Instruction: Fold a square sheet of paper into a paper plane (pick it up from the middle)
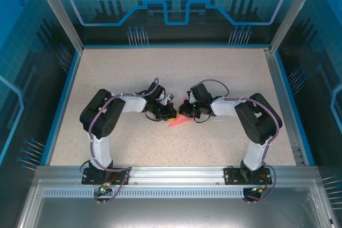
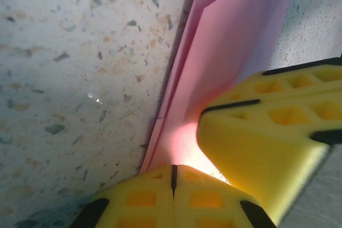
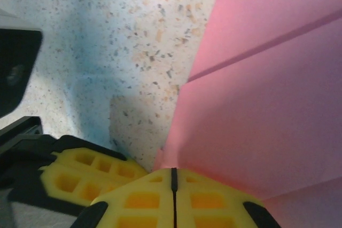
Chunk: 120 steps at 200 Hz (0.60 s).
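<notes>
- Yellow ribbed fingertips of my left gripper (image 2: 172, 185) sit pressed together at the bottom of the left wrist view, clenched on the near edge of the folded pink paper (image 2: 224, 52), which runs up and away from the seam between them.
- Just beside them, one yellow finger (image 2: 267, 132) of my other arm crosses in from the right and lies against the same paper.
- My right gripper (image 3: 172, 185) is likewise closed tight in the right wrist view, pinching the paper's lower corner; layered folds with one dark crease line spread upward to the right.
- To its left, the left gripper's yellow fingers (image 3: 91, 174) point in, nearly touching mine.
- Beneath the paper lies the speckled beige tabletop (image 2: 80, 78), darkened by a shadow along the paper's edge.
- From above, both arms bend inward and meet at the table's middle, the paper narrowing to a point that aims toward the near-left.
- Beyond stands the blue-lit back wall (image 1: 171, 4), framed by aluminium posts.
</notes>
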Each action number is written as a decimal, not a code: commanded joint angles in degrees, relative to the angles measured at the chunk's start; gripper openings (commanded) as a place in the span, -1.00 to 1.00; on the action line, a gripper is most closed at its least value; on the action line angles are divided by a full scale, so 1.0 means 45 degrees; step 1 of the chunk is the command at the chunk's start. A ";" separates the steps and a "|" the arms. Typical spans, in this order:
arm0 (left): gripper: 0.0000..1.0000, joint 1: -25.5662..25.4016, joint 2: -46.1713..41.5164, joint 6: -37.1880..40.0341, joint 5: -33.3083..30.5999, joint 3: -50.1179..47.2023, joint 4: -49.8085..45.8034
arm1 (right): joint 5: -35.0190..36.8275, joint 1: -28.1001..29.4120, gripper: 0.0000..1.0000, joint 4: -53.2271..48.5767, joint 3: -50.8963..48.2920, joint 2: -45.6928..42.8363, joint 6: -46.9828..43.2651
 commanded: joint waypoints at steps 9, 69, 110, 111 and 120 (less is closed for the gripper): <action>-1.00 -0.0006 0.0355 -0.0017 -0.1783 -0.0359 -0.1949 | 0.0179 0.0049 -0.91 0.0077 -0.0195 0.0490 0.0323; -0.94 0.0044 -0.0759 -0.0207 -0.0105 0.0021 -0.1287 | 0.0376 -0.0091 -0.94 0.0137 -0.0821 0.1188 0.0671; -0.80 0.0043 -0.1352 -0.0308 0.0746 -0.0071 -0.1123 | 0.0351 -0.0085 -0.94 0.0073 -0.0831 0.1305 0.0721; -0.80 0.0048 -0.1362 -0.0311 0.0746 -0.0084 -0.1124 | 0.0347 -0.0086 -0.94 0.0066 -0.0835 0.1301 0.0734; -0.78 0.0018 -0.1352 -0.0323 0.0850 -0.0166 -0.1125 | 0.0348 -0.0087 -0.94 0.0040 -0.0831 0.1317 0.0751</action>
